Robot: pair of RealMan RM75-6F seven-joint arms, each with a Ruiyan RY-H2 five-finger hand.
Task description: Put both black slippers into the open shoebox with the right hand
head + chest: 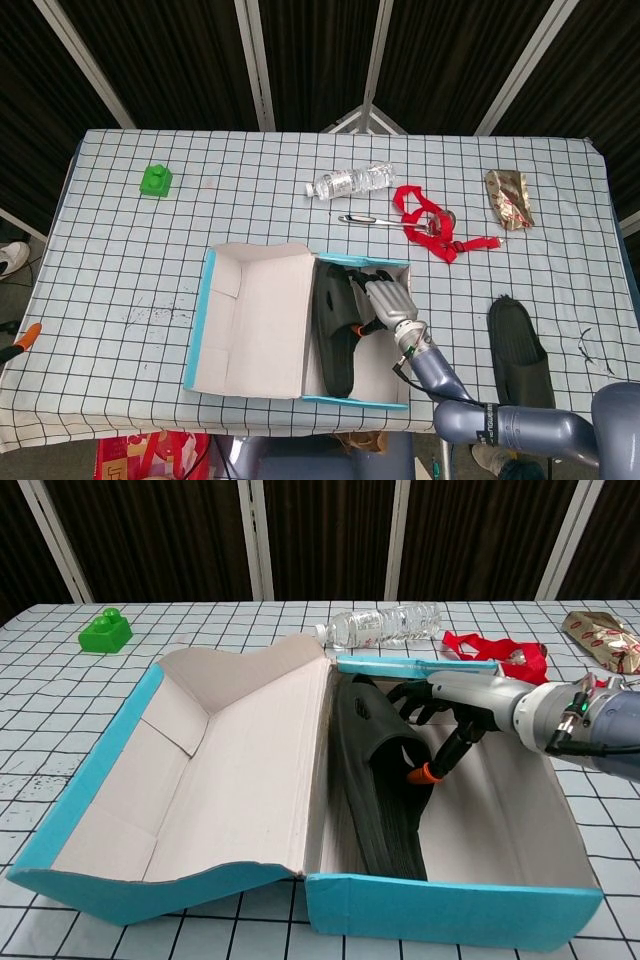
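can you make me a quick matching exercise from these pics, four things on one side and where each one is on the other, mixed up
Things
1. green toy block
2. plastic bottle
3. slipper outside the box
4. slipper in the shoebox

Places
A. on the cloth at the near right, right of the shoebox
B. tilted on its edge against the box's left wall, beside the right hand
C. far left part of the table
D. lying on its side beyond the box, left of the red strap

Pairs: 1-C, 2-D, 3-A, 4-B
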